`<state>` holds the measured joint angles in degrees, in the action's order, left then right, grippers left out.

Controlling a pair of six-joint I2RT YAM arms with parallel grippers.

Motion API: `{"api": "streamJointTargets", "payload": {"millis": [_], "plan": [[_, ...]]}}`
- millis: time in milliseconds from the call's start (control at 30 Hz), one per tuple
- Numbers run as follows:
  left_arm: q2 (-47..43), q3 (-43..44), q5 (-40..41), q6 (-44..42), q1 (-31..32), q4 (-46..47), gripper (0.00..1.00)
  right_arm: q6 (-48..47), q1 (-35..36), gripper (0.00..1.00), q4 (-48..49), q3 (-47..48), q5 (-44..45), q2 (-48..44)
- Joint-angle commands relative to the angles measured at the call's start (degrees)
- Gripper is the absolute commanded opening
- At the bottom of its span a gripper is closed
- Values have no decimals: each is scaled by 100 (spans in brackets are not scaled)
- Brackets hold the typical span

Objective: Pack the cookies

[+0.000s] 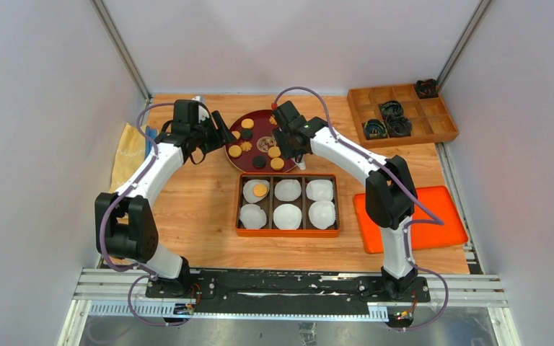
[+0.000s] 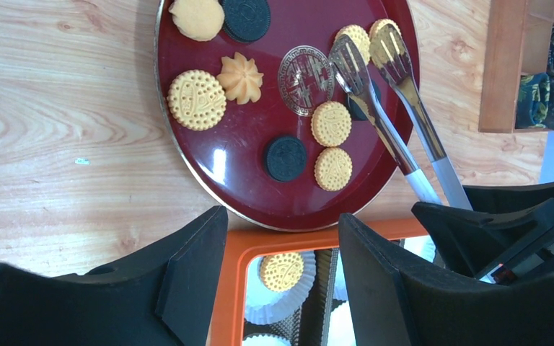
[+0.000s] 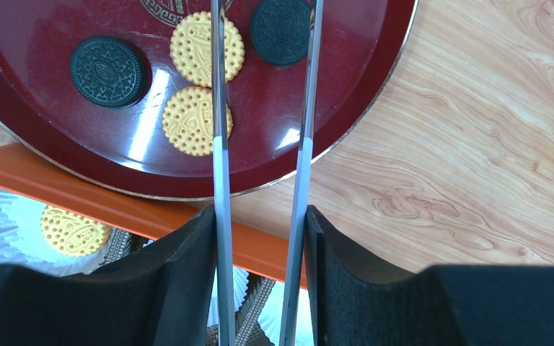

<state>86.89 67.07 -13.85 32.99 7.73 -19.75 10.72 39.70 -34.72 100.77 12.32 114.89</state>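
Right tool (image 3: pixel 260 223) clamped on the tongs (image 2: pixel 393 115), whose tips stand apart above the plate; packing barely begun.
One golden cookie (image 1: pixel 260 190) lies in the far-left paper cup (image 1: pixel 247 194) of the box (image 1: pixel 287 232); five cups look empty, and the other cookies (image 2: pixel 331 123) sit on the red plate (image 2: pixel 245 155). Left tool (image 2: pixel 281 220) hangs empty, jaws apart, at the plate's left rim well behind the box, clear of the tongs' path; bare tabletop (image 1: pixel 195 209) lies left.

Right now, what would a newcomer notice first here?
The right hand grips metal tongs over a dark red plate of golden and black cookies at far centre. Nearer, an orange tray holds six white paper cups, one golden cookie in the far-left cup.
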Motion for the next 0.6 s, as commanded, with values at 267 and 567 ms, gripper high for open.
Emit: {"api": "streamJointTargets", "payload": {"millis": [267, 567], "plan": [[-206, 15, -74, -12, 1, -14, 64, -5, -79, 48, -147, -153, 290, -441], [-186, 33, -24, -20, 1, -71, 64, 86, -95, 47, -146, -120, -91, -154]]}}
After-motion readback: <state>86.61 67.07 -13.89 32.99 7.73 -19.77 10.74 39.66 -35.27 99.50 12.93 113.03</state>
